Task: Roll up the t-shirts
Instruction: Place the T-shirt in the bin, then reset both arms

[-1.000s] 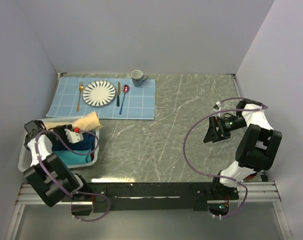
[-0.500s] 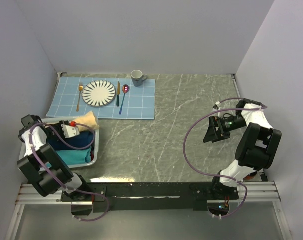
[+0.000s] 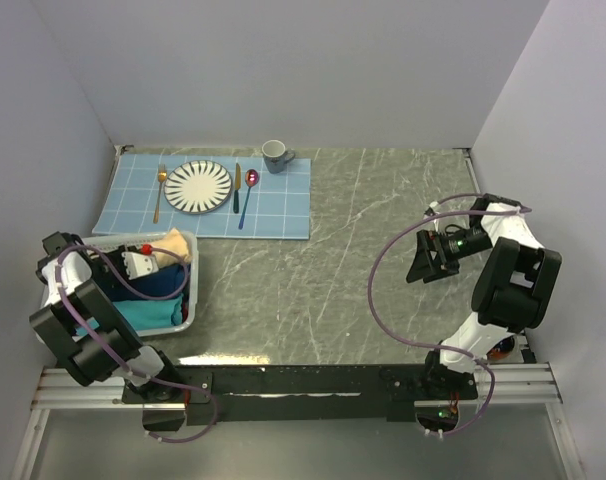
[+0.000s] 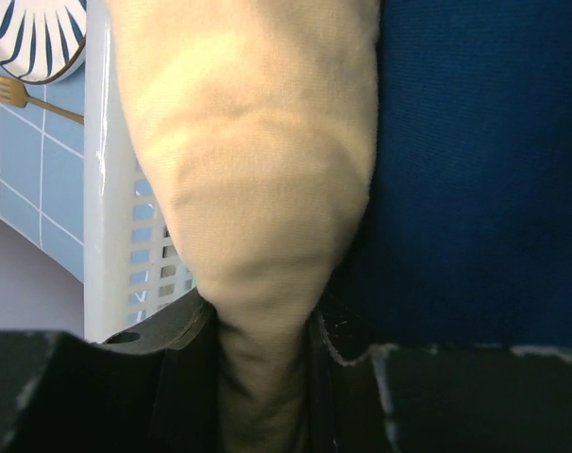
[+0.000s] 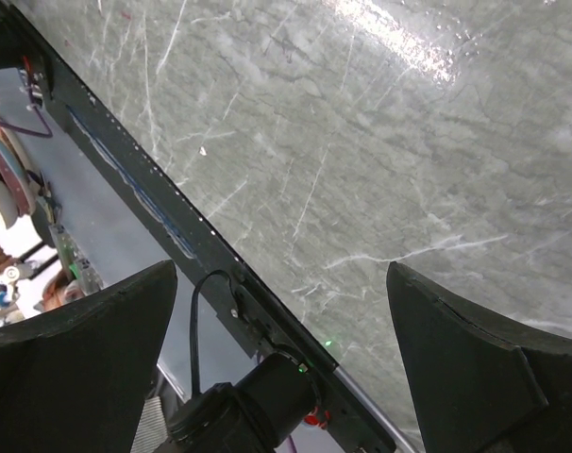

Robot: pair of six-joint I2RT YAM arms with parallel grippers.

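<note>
A pale yellow-cream t-shirt (image 4: 258,160) is pinched between my left gripper's jaws (image 4: 265,377). In the top view the left gripper (image 3: 155,258) sits over the white basket (image 3: 188,300) at the table's left, with the cream shirt (image 3: 173,247) lying at the basket's far end. A dark blue shirt (image 4: 484,170) and a teal one (image 3: 148,312) lie in the basket. My right gripper (image 3: 420,262) is open and empty above the marble table (image 3: 343,270) on the right; its fingers (image 5: 78,359) frame bare table.
A blue checked placemat (image 3: 283,205) at the back left holds a striped plate (image 3: 198,185), a fork (image 3: 160,192), a knife, a spoon (image 3: 249,195) and a grey mug (image 3: 276,155). The black rail (image 3: 313,380) runs along the near edge.
My left arm has drawn back toward the left wall, pulling the cream shirt from hanging over the basket's right rim to inside the basket. The right arm has barely moved.
</note>
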